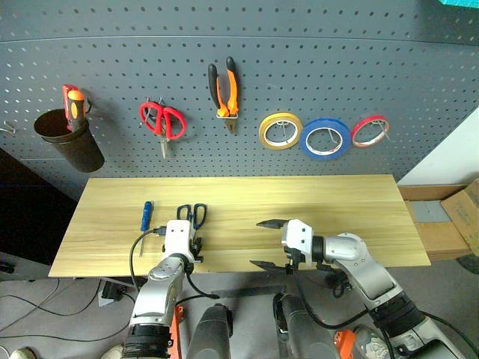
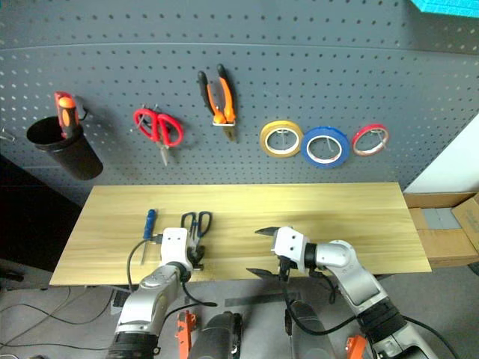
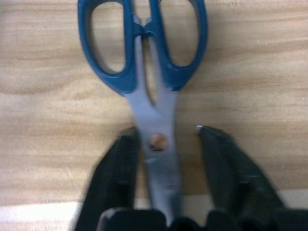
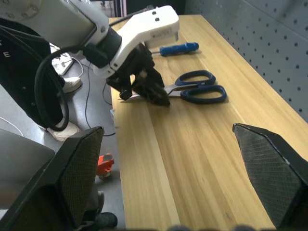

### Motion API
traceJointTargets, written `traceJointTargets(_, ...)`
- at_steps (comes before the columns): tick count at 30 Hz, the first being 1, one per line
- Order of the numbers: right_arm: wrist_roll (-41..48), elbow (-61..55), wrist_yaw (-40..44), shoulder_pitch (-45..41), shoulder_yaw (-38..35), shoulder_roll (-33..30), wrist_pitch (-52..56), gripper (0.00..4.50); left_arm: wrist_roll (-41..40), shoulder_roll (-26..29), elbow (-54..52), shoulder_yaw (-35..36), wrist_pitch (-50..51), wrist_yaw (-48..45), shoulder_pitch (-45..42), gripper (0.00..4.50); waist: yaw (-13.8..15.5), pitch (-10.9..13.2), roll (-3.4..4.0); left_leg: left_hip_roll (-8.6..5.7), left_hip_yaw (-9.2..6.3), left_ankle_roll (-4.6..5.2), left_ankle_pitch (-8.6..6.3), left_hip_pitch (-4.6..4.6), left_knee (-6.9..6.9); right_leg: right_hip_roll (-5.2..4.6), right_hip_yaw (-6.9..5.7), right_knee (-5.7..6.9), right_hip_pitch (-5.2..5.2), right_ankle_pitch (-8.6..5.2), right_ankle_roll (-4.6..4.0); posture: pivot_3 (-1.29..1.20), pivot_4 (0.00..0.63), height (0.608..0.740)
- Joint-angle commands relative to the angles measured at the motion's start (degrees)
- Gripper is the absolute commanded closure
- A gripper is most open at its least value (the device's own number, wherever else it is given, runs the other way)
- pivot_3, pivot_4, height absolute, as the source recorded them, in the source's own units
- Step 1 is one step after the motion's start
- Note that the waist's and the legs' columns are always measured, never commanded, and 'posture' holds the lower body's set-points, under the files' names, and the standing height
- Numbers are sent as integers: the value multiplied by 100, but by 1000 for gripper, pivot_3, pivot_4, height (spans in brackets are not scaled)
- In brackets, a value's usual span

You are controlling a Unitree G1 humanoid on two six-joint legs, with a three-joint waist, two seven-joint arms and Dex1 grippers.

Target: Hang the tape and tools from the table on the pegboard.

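two black fingers of the left gripper [image 3: 161, 168] are sitting astride the scissors [image 4: 195, 90] at the pivot on the table [image 1: 337, 206], closing on the blades. right gripper [image 1: 269, 244] is hanging wide open, empty.

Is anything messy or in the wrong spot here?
Nothing is broken or spilled. Two things just aren't hung up yet: the scissors and the small blue screwdriver lie on the table, while the pliers and blue tape already hang on the pegboard.
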Motion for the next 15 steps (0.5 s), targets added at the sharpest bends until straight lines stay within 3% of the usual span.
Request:
traceJointTargets(1, 48, -31, -51, -69, -113, 104, 5, 0, 37, 98, 115, 57, 3, -36, 21, 3982, 1, 0, 0, 0, -1, 0, 0, 0, 0, 0, -1, -1, 0, 0, 0, -8, 287, 740)
traceJointTargets(6, 75, 75, 4, -103, -173, 106, -98, 0, 55, 196, -278, -30, 3, -150, 245, 3993, -1, 0, 0, 1, -1, 0, 0, 0, 0, 0, -1, -2, 0, 0, 0, 12, 266, 740)
traceJointTargets(10, 407, -438, 59, 22, -406, 16, 102, 0, 222, 464, -1357, -384, -173, -432, 920, 3993, 2, -2, -3, 4, -5, -3, -3, -7, -8, -4, 6, -6, -9, -2, 0, 49, 225, 740)
traceJointTargets(15, 845, -1333, -276, 250, -846, 60, 614, 0, 475, 865, -2869, -509, -1129, -631, 2029, 3993, 44, -11, -6, 7, -42, -9, -6, -33, -16, -27, 5, -8, -26, -10, -7, 82, 181, 740)
